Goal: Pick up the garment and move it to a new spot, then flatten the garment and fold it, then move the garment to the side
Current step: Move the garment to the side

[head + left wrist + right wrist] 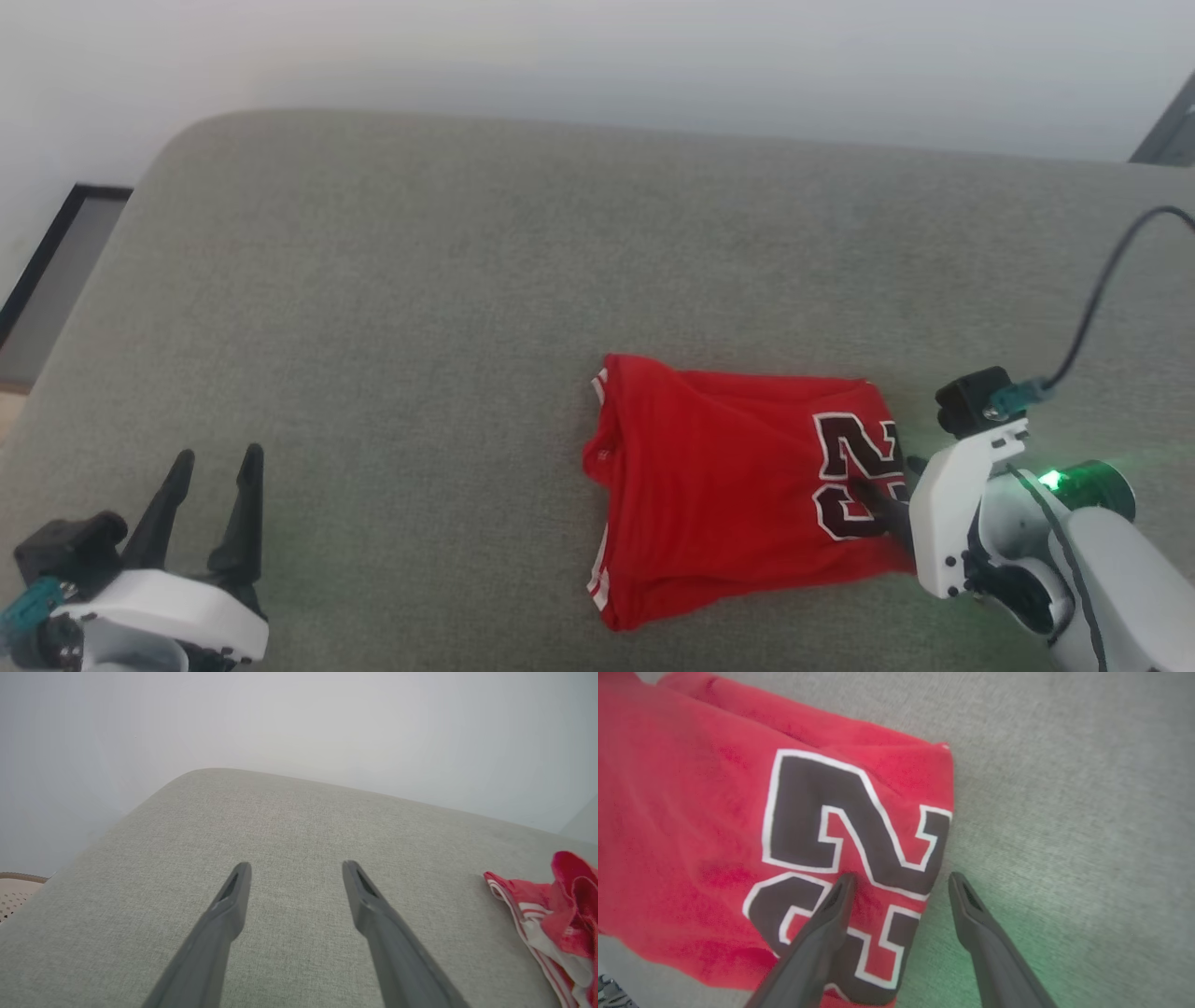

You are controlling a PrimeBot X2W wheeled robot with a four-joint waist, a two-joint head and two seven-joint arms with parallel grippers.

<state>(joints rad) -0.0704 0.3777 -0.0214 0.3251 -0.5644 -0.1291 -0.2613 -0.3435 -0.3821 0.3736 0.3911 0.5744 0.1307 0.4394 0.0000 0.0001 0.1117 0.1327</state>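
Observation:
The garment (pixel 728 476) lies folded into a rough red rectangle right of centre on the grey cushion (pixel 420 280), its dark white-outlined "23" at the right end. My right gripper (pixel 887 478) hovers open at that right edge. In the right wrist view the right gripper (pixel 901 877) straddles the hem of the garment (pixel 714 835), one finger over the number and the other over bare cushion. My left gripper (pixel 217 455) stands open at the lower left, far from the fabric. The left wrist view shows the left gripper (pixel 296 865) empty, with the garment's striped trim (pixel 560 924) at the far right.
The cushion's rounded far edge meets a pale wall (pixel 560 47). A dark-framed panel (pixel 56 243) lies off the left side. A black cable (pixel 1102 289) arcs up from my right wrist. A pale perforated basket rim (pixel 14 891) shows beyond the cushion's left edge.

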